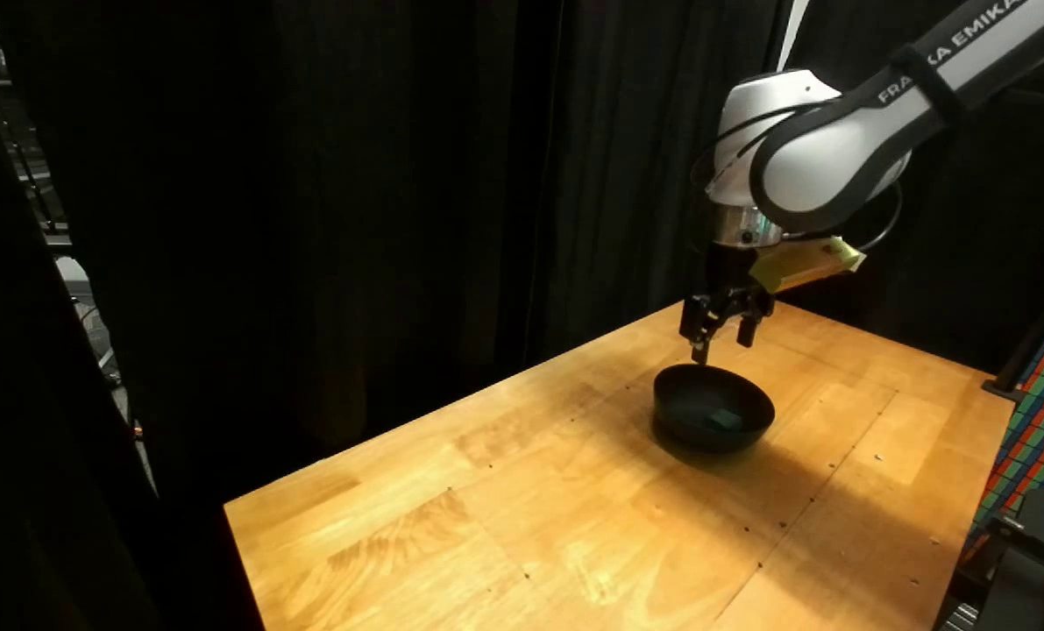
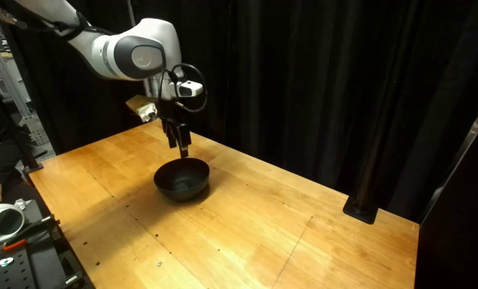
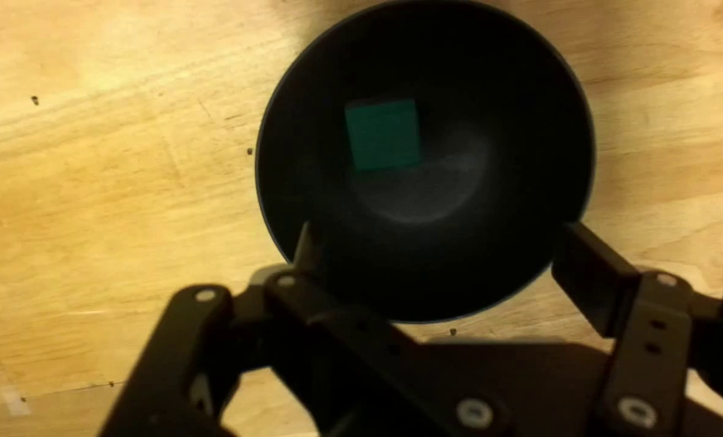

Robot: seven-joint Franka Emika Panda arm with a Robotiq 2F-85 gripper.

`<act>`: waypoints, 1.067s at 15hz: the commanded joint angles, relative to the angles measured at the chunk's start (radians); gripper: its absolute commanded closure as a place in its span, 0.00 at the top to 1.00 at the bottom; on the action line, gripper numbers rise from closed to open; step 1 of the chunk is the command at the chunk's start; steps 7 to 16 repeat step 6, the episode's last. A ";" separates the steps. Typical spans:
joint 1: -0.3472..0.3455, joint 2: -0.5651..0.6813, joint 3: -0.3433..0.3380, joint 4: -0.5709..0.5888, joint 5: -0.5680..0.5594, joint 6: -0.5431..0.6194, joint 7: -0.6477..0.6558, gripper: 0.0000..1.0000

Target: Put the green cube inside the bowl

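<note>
Well, on the bench (image 1: 592, 526) the black bowl (image 1: 684, 399) sits upright, right of centre in an exterior view, and the green cube (image 1: 725, 420) lies inside it. At the bowl's far rim hangs the hand (image 1: 723, 346), jaws spread apart; whether it touches, I can't tell. The white arm (image 1: 820, 175) reaches in from the right, before black curtains (image 1: 416, 219).

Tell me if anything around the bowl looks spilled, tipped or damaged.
Nothing stands out. The green cube lies inside the upright bowl, slightly off-centre, and the open gripper hangs above the rim. No spill or damage shows.
</note>
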 commanded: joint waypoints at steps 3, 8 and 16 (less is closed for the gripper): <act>-0.077 -0.106 0.050 0.177 0.209 -0.399 -0.209 1.00; -0.075 -0.108 0.042 0.180 0.200 -0.426 -0.175 1.00; -0.075 -0.108 0.042 0.180 0.200 -0.426 -0.175 1.00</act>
